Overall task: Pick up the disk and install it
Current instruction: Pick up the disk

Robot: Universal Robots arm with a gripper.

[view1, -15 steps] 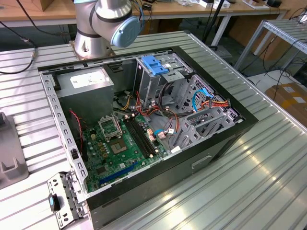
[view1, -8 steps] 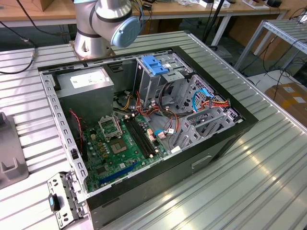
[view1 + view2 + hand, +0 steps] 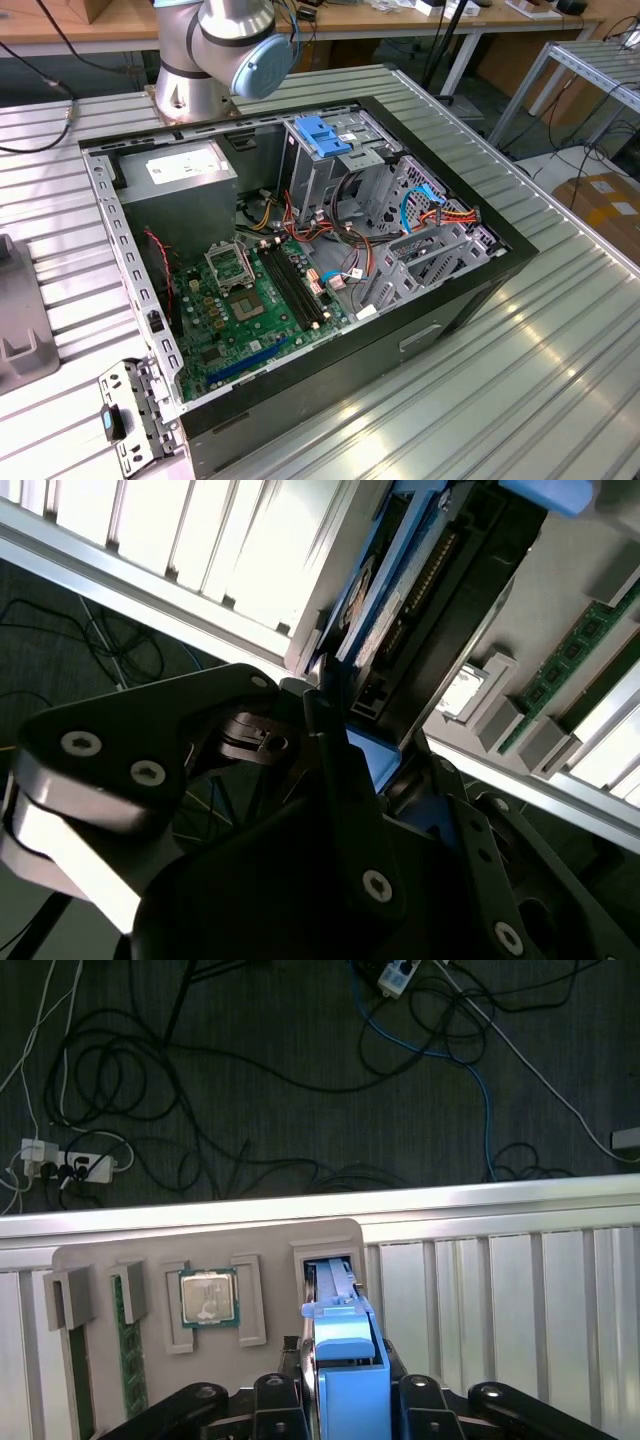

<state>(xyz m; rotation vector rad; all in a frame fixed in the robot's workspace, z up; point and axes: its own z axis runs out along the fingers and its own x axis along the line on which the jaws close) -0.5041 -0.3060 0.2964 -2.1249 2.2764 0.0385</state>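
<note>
While the black gripper [image 3: 345, 1402] straddles it, the disk [image 3: 345, 1348] stands on edge in a slot of a grey tray [image 3: 270, 1242], its bright blue carrier facing the first wrist camera. The fingers [image 3: 415, 1395] lie against its two flat sides and appear to pinch it. In the second wrist view the dark drive body [image 3: 440, 610] and its blue rail reach down into that slot.

Just beside the slot, other pockets of the tray hold a processor chip [image 3: 207, 1297] and a green memory stick [image 3: 128, 1360]. The tray rests on a ribbed, pale metal table [image 3: 500, 1290]. Beyond the table's far edge lies a dark carpeted floor [image 3: 300, 1090] strewn with looping black cables [image 3: 130, 1070] and a white power strip [image 3: 60, 1165].

In the exterior view the same ribbed surface carries, nearest, a small perforated bracket [image 3: 130, 410] at the exterior view's left. Behind the bracket is an open computer case [image 3: 450, 320] lying on its side, with its green motherboard [image 3: 250, 300] exposed. Farther back the arm's grey base [image 3: 195, 95] is bolted to the table. Wooden desks [image 3: 100, 25] line the far side of the room, and a metal-framed bench [image 3: 600, 70] and a cardboard box [image 3: 605, 200] stand at the exterior view's right.
</note>
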